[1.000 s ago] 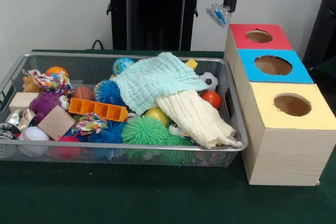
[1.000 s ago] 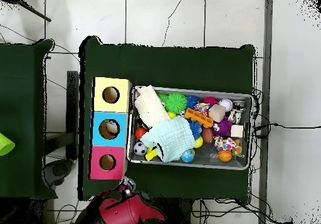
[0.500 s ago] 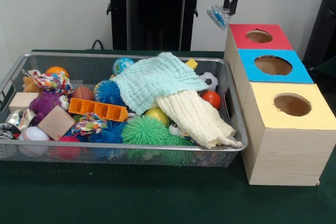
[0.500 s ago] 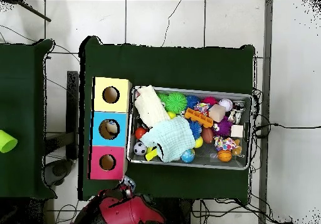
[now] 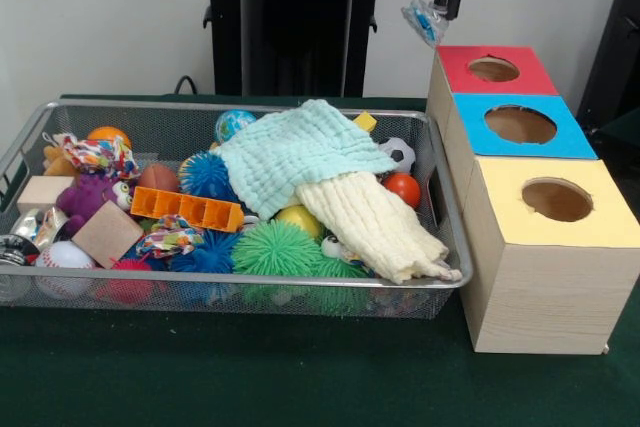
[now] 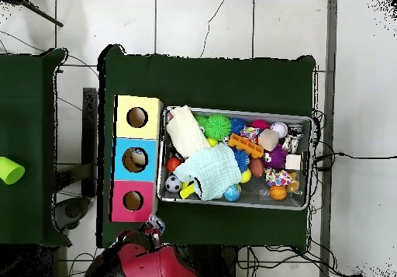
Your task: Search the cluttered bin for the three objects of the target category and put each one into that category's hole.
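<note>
The wire mesh bin [image 5: 240, 110] [image 6: 302, 119] is full of toys: spiky balls, a baseball, wooden blocks, an orange brick, and a mint cloth [image 5: 300, 152] over a cream cloth [image 5: 375, 227]. The blue-topped box's hole [image 5: 520, 124] [image 6: 134, 160] sits between the red-topped and yellow-topped boxes. My gripper [image 5: 447, 2] [image 6: 153, 226] hangs high at the top, behind the red-topped box, shut on a small crinkly clear-and-blue wrapper [image 5: 423, 20].
The red-topped box [image 5: 494, 69] stands farthest from the camera, the yellow-topped box [image 5: 556, 200] nearest, all right of the bin. The black pedestal [image 5: 290, 27] stands behind the bin. A green cup [image 6: 9, 170] lies on a side table in the overhead view.
My gripper has barely moved with the wrapper, staying at about the same spot. The bin's contents have not moved.
</note>
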